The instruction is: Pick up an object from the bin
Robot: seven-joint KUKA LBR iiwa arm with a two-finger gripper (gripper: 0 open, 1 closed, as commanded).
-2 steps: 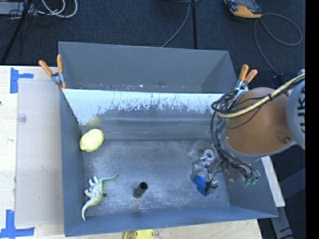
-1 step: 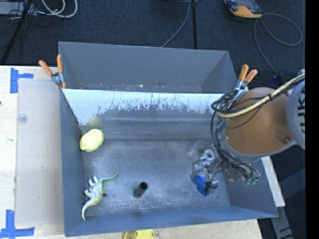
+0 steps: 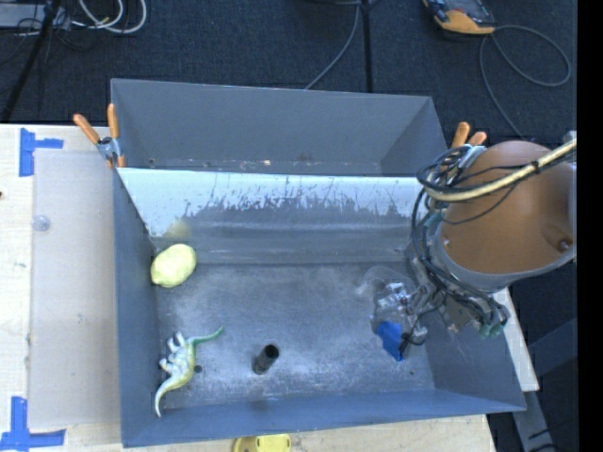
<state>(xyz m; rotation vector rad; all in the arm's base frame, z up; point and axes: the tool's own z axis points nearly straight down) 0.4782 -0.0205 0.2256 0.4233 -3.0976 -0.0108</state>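
Gripper [image 3: 407, 326] at right side of grey metal bin [image 3: 283, 139], just above small blue plastic block [image 3: 388, 339] on bin floor near right wall. Gripper opening: cannot tell. Small black cylinder [image 3: 266, 356] well apart, left.

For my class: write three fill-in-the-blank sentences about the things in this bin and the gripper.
The round thing by the bin's left wall is coloured ____.
The toy dinosaur lies in the bin's lower ____ corner.
The small thing nearest the gripper is coloured ____.
Missing words: yellow, left, blue.
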